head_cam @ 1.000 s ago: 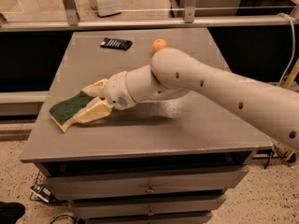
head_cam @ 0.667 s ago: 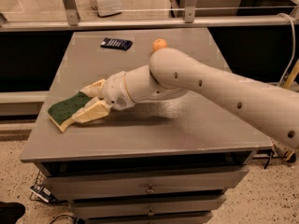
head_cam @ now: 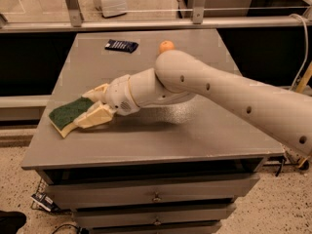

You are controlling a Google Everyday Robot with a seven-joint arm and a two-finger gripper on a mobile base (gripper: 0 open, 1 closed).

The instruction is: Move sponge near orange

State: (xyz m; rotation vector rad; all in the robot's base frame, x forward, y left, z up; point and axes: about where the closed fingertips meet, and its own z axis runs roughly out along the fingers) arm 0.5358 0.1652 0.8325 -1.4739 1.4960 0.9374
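The sponge (head_cam: 67, 114), dark green on top over pale yellow foam, lies flat near the table's left edge. My gripper (head_cam: 87, 109) is low over the sponge's right end. Its two cream fingers (head_cam: 95, 117) are closed on the sponge, one along the far side and one along the near side. The sponge rests on the table. The orange (head_cam: 166, 46) sits toward the back of the table, just behind my arm's elbow (head_cam: 178, 72) and far to the right of the sponge.
A small flat dark-blue packet (head_cam: 121, 45) lies at the back of the grey table (head_cam: 161, 135), left of the orange. My white arm crosses the right half of the table. Drawers sit under the tabletop, and a rail with glass runs behind it.
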